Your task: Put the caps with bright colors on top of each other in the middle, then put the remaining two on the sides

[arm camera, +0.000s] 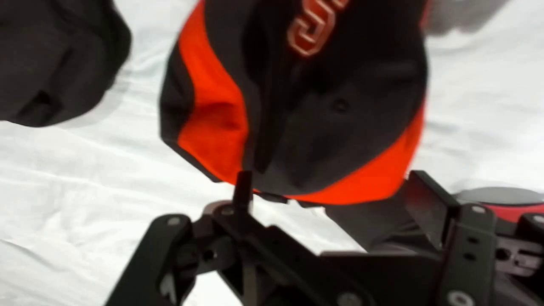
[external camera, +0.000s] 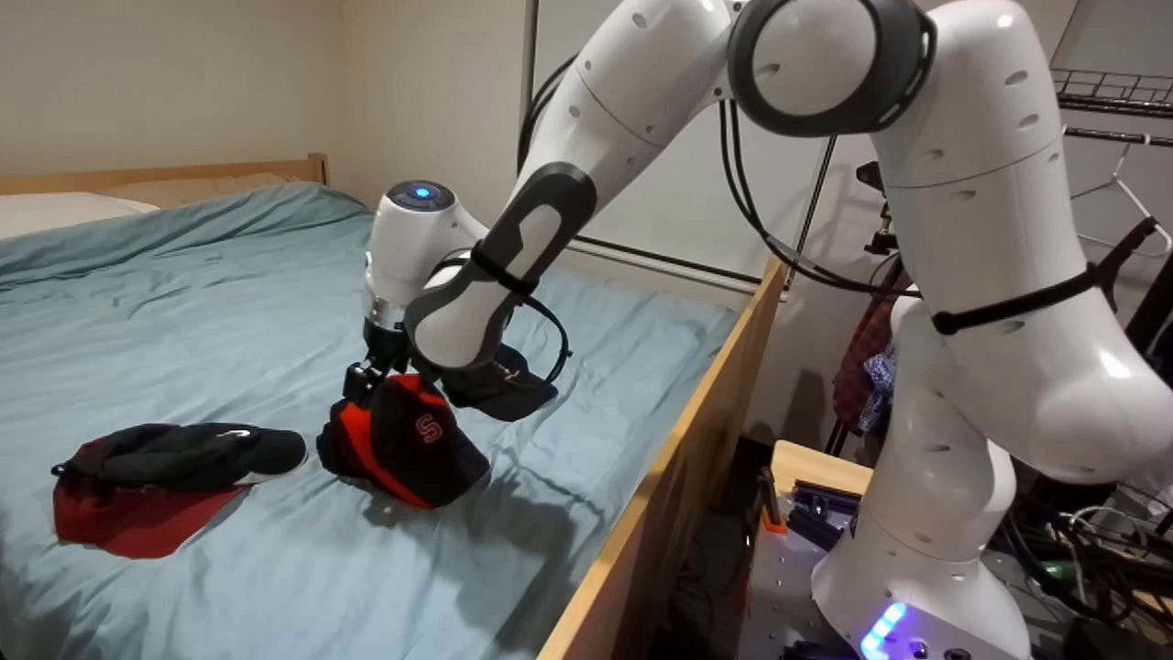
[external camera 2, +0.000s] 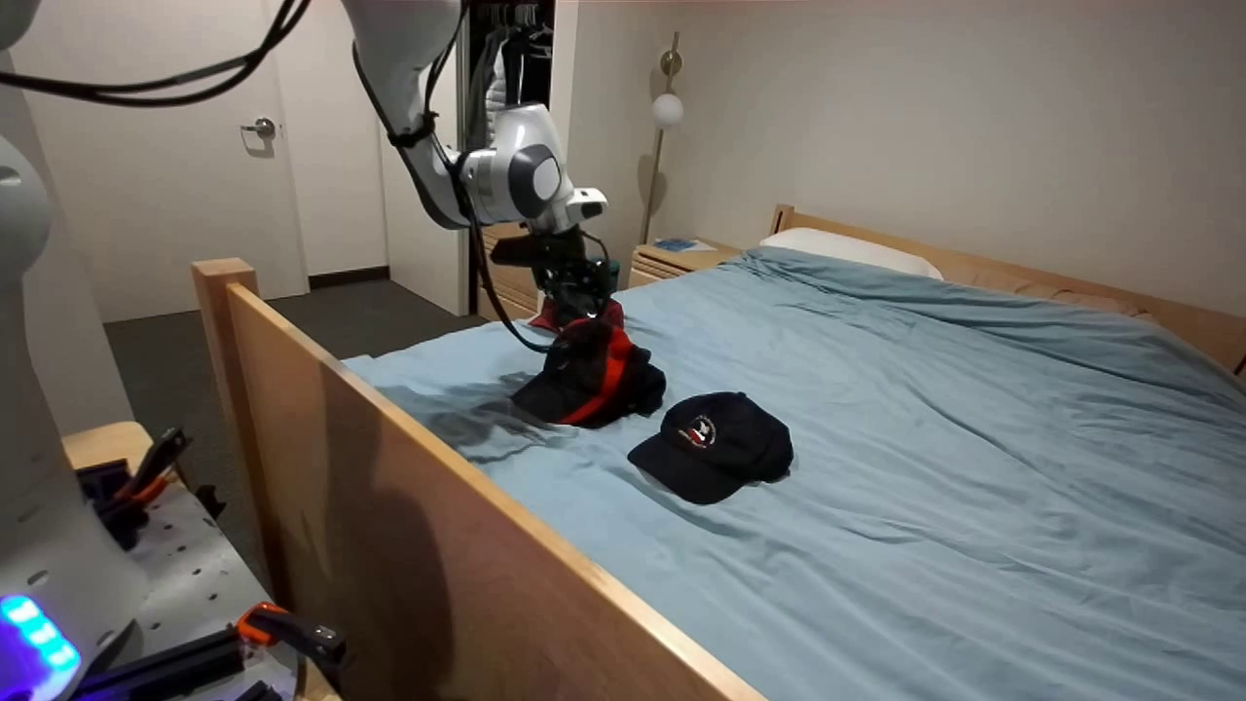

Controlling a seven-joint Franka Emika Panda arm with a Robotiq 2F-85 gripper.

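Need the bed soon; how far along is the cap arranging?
Done, seemingly: the emblem cap sits to one side. In hand: seemingly nothing; the open gripper is at the middle S-logo cap. Left, probably: a bright stack there; the red-and-black headwear lies on the other side.

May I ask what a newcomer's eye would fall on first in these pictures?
Probably the big white robot arm, arching over the wooden footboard. Next, perhaps, the black cap with vivid red panels and an S, on the blue sheet by the open tool. In an exterior view, the dark cap with a round emblem also stands out beside it.
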